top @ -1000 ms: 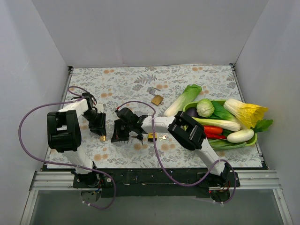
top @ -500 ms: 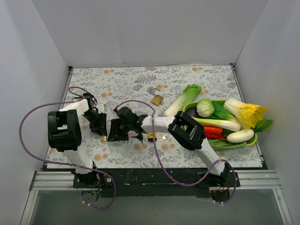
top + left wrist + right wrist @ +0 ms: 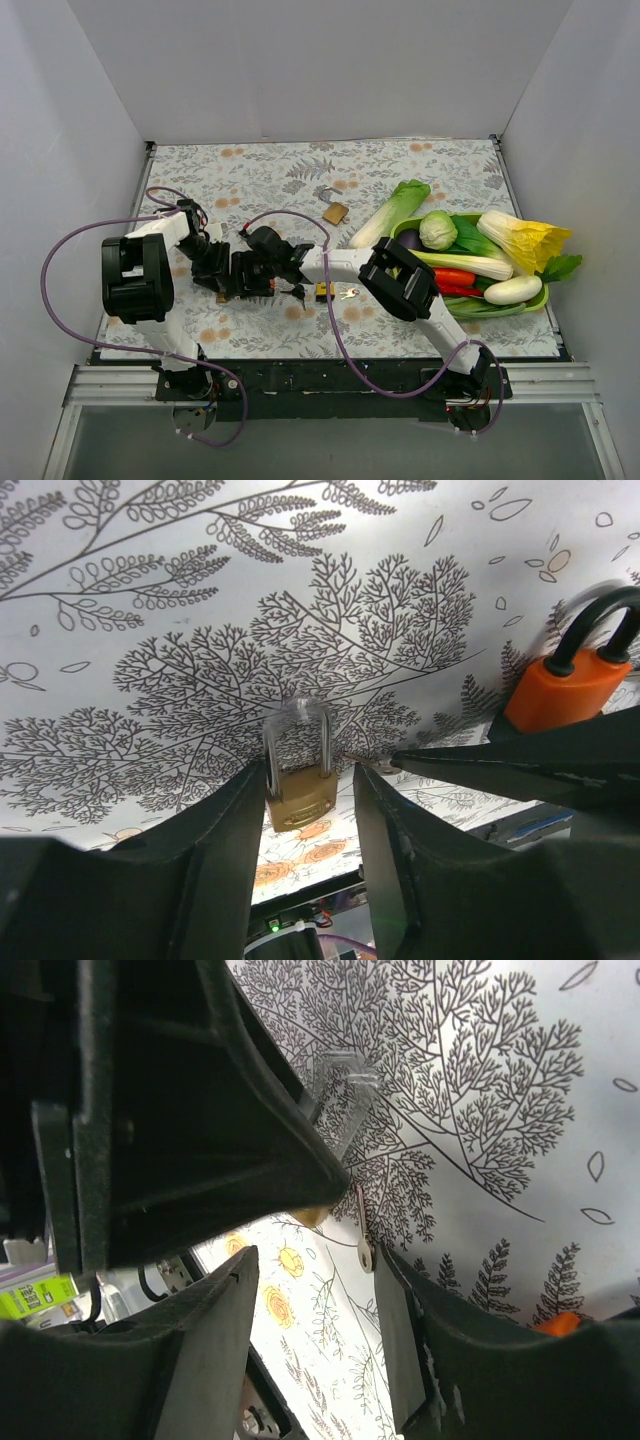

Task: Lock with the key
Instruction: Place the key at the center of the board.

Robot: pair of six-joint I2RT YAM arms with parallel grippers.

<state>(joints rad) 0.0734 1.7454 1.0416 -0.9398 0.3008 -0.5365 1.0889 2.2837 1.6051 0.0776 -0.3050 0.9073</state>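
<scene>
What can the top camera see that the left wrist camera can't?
Only the top camera shows the vegetables in the green tray, a loose padlock lying alone mid-table, and both whole arms. Only the left wrist camera shows, close up, a small padlock between the left gripper fingers, and the tip of a key poking from the right gripper. Both show the flowery tablecloth and the two grippers close together.
</scene>
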